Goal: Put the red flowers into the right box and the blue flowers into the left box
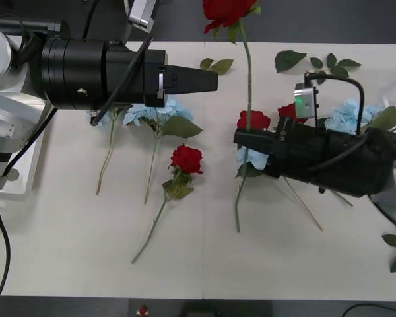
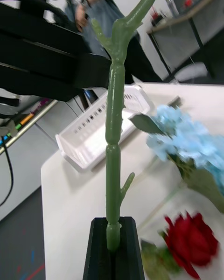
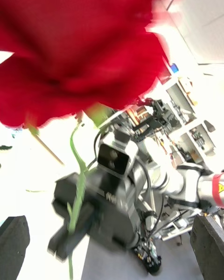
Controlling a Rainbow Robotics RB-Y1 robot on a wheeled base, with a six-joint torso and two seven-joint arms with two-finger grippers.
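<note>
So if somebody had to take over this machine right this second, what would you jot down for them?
Right gripper: shut on the stem of a red rose, lifted above mid-table.
Left gripper: open, empty, hovering near that rose.
On the table: red roses, blue flowers, loose leaves.
White tray at the table's edge beyond the held stem, no flowers visible in it.
Done: one rose picked up.
Left: drop it in the right box, then sort the rest.

Red flowers [image 1: 187, 158] deep red; blue flowers [image 1: 157, 113] pale sky-blue.
</note>
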